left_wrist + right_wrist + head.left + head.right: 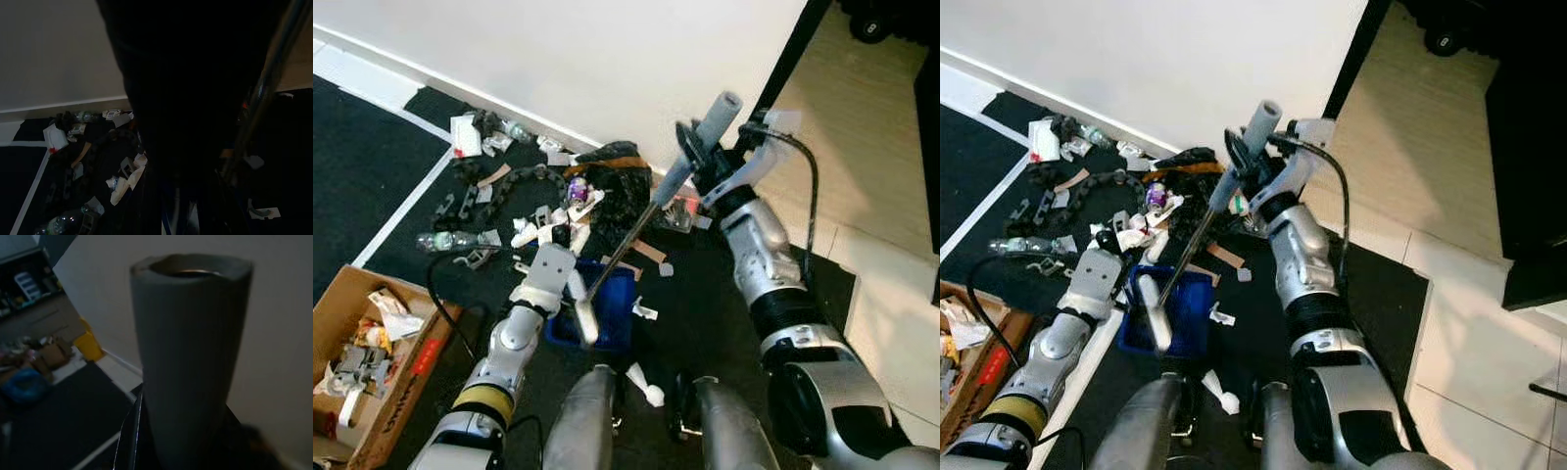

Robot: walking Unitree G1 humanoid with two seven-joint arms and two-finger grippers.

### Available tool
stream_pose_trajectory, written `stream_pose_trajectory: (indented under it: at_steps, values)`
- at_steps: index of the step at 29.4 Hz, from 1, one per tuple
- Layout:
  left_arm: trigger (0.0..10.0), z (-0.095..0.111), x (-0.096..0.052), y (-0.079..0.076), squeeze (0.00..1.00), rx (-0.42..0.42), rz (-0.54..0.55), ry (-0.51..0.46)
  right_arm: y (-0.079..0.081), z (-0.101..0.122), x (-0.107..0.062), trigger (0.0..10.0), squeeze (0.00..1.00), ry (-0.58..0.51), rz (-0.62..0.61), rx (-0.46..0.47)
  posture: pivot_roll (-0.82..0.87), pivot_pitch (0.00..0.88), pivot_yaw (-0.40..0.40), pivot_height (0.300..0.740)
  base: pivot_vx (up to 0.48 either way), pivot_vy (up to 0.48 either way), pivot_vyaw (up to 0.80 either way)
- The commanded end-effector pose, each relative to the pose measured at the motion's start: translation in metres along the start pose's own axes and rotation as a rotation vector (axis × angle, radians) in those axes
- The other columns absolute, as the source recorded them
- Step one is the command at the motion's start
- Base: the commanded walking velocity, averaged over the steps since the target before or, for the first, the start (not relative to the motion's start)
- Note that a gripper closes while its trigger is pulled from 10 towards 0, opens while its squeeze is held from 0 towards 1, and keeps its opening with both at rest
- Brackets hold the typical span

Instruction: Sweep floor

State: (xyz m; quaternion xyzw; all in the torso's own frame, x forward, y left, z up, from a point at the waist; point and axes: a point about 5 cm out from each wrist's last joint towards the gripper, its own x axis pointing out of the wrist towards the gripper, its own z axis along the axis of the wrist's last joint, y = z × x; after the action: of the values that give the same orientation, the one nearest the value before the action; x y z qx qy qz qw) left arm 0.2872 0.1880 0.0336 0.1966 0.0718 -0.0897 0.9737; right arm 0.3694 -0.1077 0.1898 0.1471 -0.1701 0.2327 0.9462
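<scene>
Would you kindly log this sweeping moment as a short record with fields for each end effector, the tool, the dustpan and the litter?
right end effector: shut on the broom's grey grip
broom: tilted, shaft slanting down toward the dustpan
left end effector: raised at the blue dustpan's far edge, fingers unclear
blue dustpan: on the dark mat, before the robot's legs
litter: scraps, bottles, black bag along the wall
cardboard box: robot's left, holding rubbish

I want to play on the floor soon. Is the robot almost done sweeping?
Not yet. The right hand grips the broom by its grey handle, and the left hand is at the blue dustpan. Lots of litter lies along the wall, with scraps by the robot's feet. Most sweeping is left.
</scene>
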Motion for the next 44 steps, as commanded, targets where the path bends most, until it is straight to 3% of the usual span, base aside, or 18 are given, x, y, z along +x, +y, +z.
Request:
stream_pose_trajectory:
  at_steps: [1,4,6,10,11,12,16,17,24,29,36,39,42,43,44]
  values:
    - [10.0,-0.021,-0.010,-0.012,0.00,0.004,-0.044,0.102,-0.008,0.013,-0.003,10.0,0.00,-0.050,-0.024,-0.059,0.12,0.269,-0.025,0.740,0.000,0.000,0.00]
    - [10.0,-0.021,-0.010,-0.013,0.00,0.004,-0.046,0.103,-0.022,0.029,-0.004,10.0,0.00,-0.084,-0.064,-0.118,0.12,0.268,-0.023,0.740,0.000,0.000,0.00]
    - [10.0,-0.021,-0.010,-0.014,0.00,0.004,-0.050,0.105,-0.030,0.037,-0.006,10.0,0.00,-0.068,-0.081,-0.210,0.12,0.269,-0.022,0.740,0.000,0.000,0.00]
    - [10.0,-0.022,-0.011,-0.014,0.00,0.004,-0.053,0.107,-0.037,0.038,-0.009,10.0,0.00,-0.020,-0.092,-0.302,0.12,0.269,-0.021,0.740,0.000,0.000,0.00]
    - [10.0,-0.022,-0.011,-0.014,0.00,0.005,-0.053,0.109,-0.043,0.034,-0.012,10.0,0.00,0.054,-0.114,-0.374,0.12,0.270,-0.021,0.740,0.000,0.000,0.00]
    - [10.0,-0.022,-0.011,-0.014,0.00,0.005,-0.053,0.109,-0.043,0.034,-0.012,10.0,0.00,0.054,-0.114,-0.374,0.12,0.270,-0.021,0.740,0.000,0.000,0.00]
    - [10.0,-0.022,-0.011,-0.013,0.00,0.007,-0.054,0.109,-0.051,0.002,-0.025,10.0,0.00,0.267,-0.117,-0.433,0.12,0.271,-0.021,0.740,0.000,0.000,0.00]
    - [10.0,-0.022,-0.011,-0.013,0.00,0.007,-0.054,0.109,-0.051,0.002,-0.025,10.0,0.00,0.267,-0.117,-0.433,0.12,0.271,-0.021,0.740,0.000,0.000,0.00]
    - [10.0,-0.022,-0.013,-0.013,0.00,0.012,-0.060,0.103,-0.045,-0.041,-0.044,10.0,0.00,0.378,-0.134,-0.358,0.14,0.284,-0.016,0.740,0.000,0.000,0.00]
    - [10.0,-0.023,-0.016,-0.012,0.00,0.015,-0.060,0.100,-0.042,-0.052,-0.049,10.0,0.00,0.391,-0.150,-0.326,0.15,0.298,-0.014,0.740,0.000,0.000,0.00]
    - [10.0,-0.026,-0.022,-0.011,0.00,0.018,-0.060,0.106,-0.032,-0.051,-0.037,10.0,0.00,0.352,-0.148,-0.300,0.16,0.315,-0.016,0.740,0.000,0.000,0.00]
    - [10.0,-0.026,-0.023,-0.013,0.00,0.017,-0.062,0.106,-0.021,-0.049,-0.024,10.0,0.00,0.297,-0.152,-0.201,0.16,0.323,-0.019,0.740,0.000,0.000,0.00]
    - [10.0,-0.026,-0.023,-0.013,0.00,0.016,-0.062,0.106,-0.021,-0.049,-0.024,10.0,0.00,0.292,-0.154,-0.191,0.16,0.323,-0.019,0.740,0.000,0.000,0.00]
    - [10.0,-0.026,-0.024,-0.013,0.00,0.016,-0.063,0.105,-0.018,-0.049,-0.022,10.0,0.00,0.276,-0.148,-0.163,0.16,0.326,-0.023,0.740,0.000,0.000,0.00]
    - [10.0,-0.025,-0.024,-0.014,0.00,0.014,-0.063,0.104,-0.010,-0.046,-0.015,10.0,0.00,0.211,-0.144,-0.038,0.16,0.328,-0.024,0.740,0.000,0.000,0.00]
